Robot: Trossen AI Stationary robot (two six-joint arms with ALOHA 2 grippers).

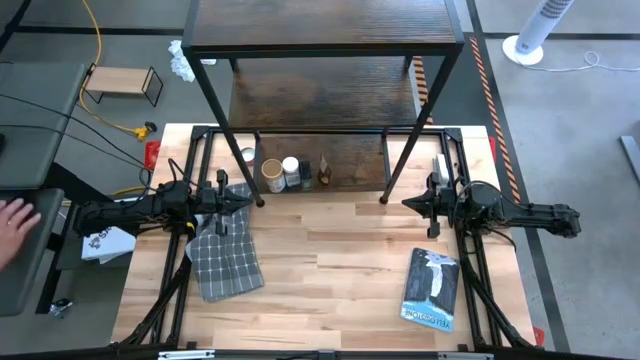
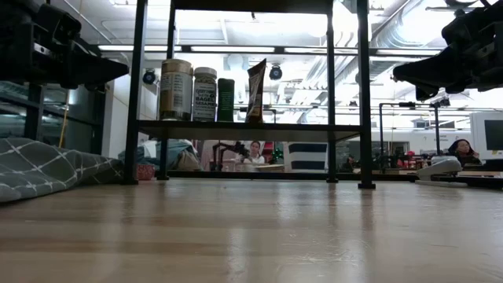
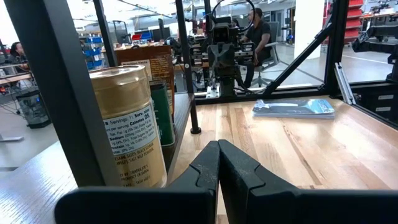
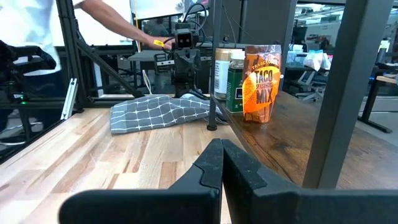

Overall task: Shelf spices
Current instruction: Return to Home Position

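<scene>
The tall dark-wood shelf stands at the table's far side with its black frame legs on the tabletop. On its lowest board stand a tan round canister, a white-capped jar, a green jar and an orange taco-mix packet. The canister also shows in the left wrist view. My left gripper hovers shut and empty, just near of the canister. My right gripper hovers shut and empty by the shelf's right leg.
A grey checked cloth lies under and near my left gripper. A blue-and-white book lies near-right. A small light-wood stand sits on the floor far left. A person's hand shows at the left edge.
</scene>
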